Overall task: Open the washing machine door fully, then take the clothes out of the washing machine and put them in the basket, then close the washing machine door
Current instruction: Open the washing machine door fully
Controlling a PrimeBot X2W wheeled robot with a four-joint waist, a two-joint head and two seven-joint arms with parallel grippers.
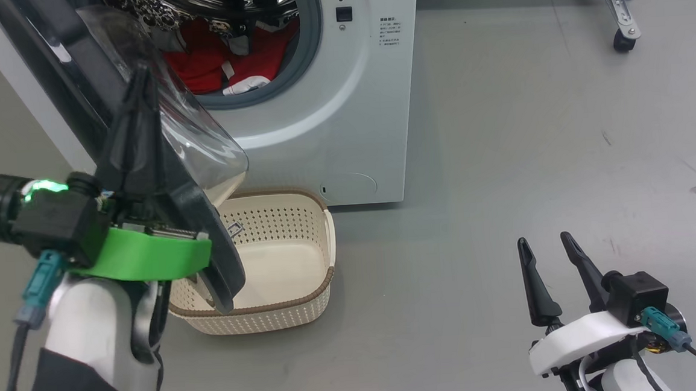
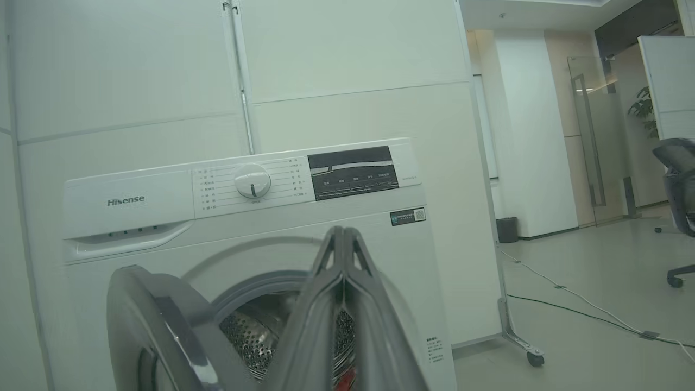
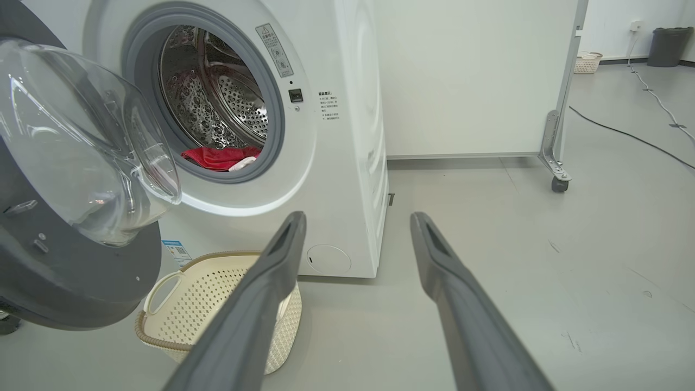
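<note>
The washing machine (image 1: 348, 99) stands with its drum exposed. The washing machine door (image 1: 199, 132) is swung out to the left, its glass bowl bulging over the basket (image 1: 259, 322). Red clothes (image 1: 207, 65) with white trim lie in the drum's bottom; they also show in the right wrist view (image 3: 217, 157). My left gripper (image 1: 142, 69) is shut and empty, pointing up in front of the door's inner side; contact cannot be told. In its wrist view the gripper (image 2: 343, 231) points at the machine front. My right gripper (image 1: 544, 241) is open and empty over the floor, away to the right of the basket (image 3: 163, 282).
A white partition on casters (image 1: 625, 39) stands behind and right of the machine. Cables (image 2: 586, 309) run across the grey floor farther right, near an office chair (image 2: 678, 190). A dark bin (image 3: 665, 46) and a second small basket (image 3: 587, 62) sit far back.
</note>
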